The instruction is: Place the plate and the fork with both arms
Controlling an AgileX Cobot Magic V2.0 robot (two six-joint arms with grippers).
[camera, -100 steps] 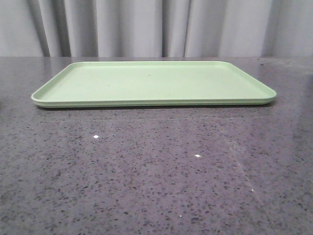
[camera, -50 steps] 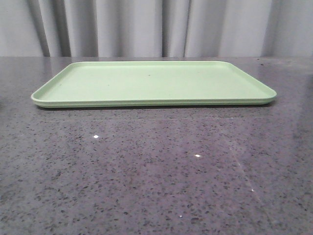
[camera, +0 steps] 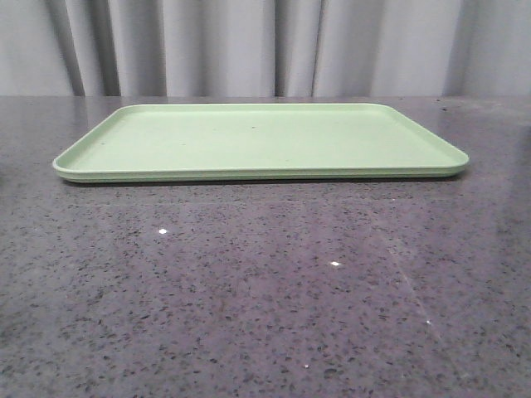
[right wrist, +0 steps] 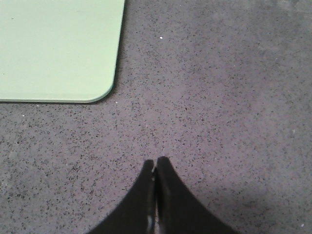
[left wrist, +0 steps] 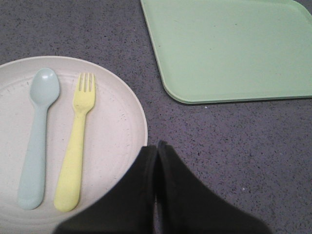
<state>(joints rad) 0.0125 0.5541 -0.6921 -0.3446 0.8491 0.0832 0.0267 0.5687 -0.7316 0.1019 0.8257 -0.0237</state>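
In the left wrist view the cream-white plate (left wrist: 112, 122) lies on the dark speckled table, beside the tray's corner. The yellow fork (left wrist: 76, 144) lies on the plate next to a pale blue-green spoon (left wrist: 38, 136). My left gripper (left wrist: 156, 145) is shut and empty, its tips over the plate's rim. My right gripper (right wrist: 155, 160) is shut and empty above bare table, off the tray's other corner. The plate, the fork and both grippers are out of the front view.
The large light-green tray (camera: 257, 141) lies flat at the table's far middle; its corners show in the left wrist view (left wrist: 234, 48) and the right wrist view (right wrist: 58, 48). Grey curtains hang behind the table.
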